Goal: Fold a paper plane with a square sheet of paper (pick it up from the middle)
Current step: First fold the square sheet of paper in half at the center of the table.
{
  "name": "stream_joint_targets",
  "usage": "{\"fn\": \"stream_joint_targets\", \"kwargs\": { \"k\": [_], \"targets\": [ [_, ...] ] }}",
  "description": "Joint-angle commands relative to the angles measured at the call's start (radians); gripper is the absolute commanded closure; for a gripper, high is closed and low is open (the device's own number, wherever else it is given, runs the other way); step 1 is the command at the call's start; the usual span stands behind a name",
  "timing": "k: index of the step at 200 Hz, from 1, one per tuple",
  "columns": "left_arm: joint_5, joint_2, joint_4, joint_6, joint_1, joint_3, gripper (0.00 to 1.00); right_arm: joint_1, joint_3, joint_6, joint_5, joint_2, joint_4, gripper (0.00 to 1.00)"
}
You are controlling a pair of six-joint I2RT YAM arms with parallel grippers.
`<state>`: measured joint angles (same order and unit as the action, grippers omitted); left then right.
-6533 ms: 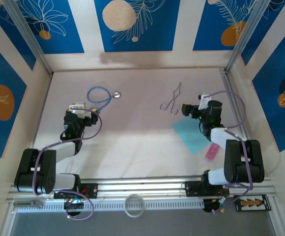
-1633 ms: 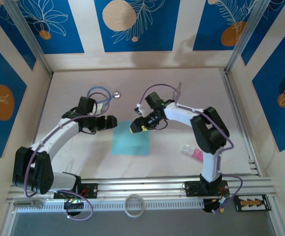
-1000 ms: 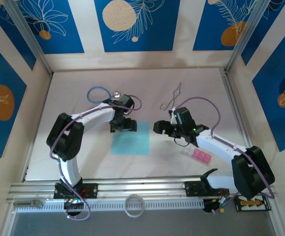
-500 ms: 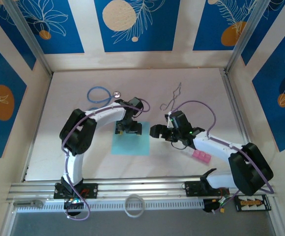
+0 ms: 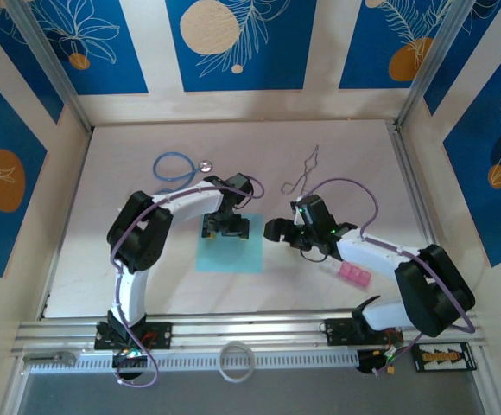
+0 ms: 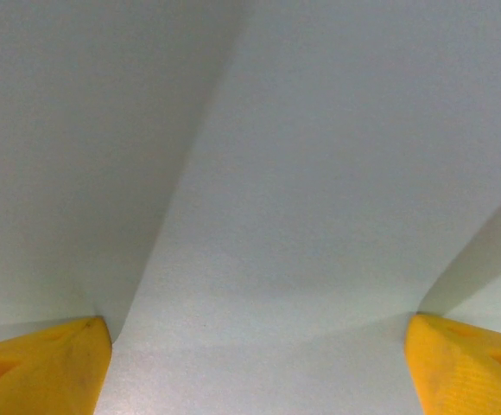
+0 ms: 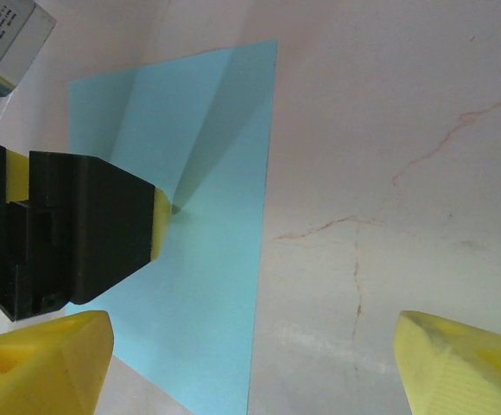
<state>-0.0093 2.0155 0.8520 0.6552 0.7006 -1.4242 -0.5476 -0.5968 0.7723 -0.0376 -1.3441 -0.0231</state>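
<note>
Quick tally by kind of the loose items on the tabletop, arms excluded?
square sheet of paper: 1
stethoscope: 1
metal forceps: 1
pink block cluster: 1 (individual pieces too small to separate)
Total: 4

paper [image 6: 320,156] close-up, L end effector [image 6: 256,324] wide
</note>
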Motion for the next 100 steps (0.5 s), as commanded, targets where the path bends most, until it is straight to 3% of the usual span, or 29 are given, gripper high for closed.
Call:
{"fn": "stream_joint_targets", "kwargs": {
  "k": [1,100],
  "targets": [
    [-0.006,0.012,0.023,0.026,0.009,-0.026,0.12,0.005,-0.032,0.002,-0.026,-0.003,-0.022,0.15],
    [0.027,0.038,-0.021,0.040,0.009,-0.003,0.11,0.003,-0.034,-0.010,0.010,0.037,-0.079,0.16]
  ]
}}
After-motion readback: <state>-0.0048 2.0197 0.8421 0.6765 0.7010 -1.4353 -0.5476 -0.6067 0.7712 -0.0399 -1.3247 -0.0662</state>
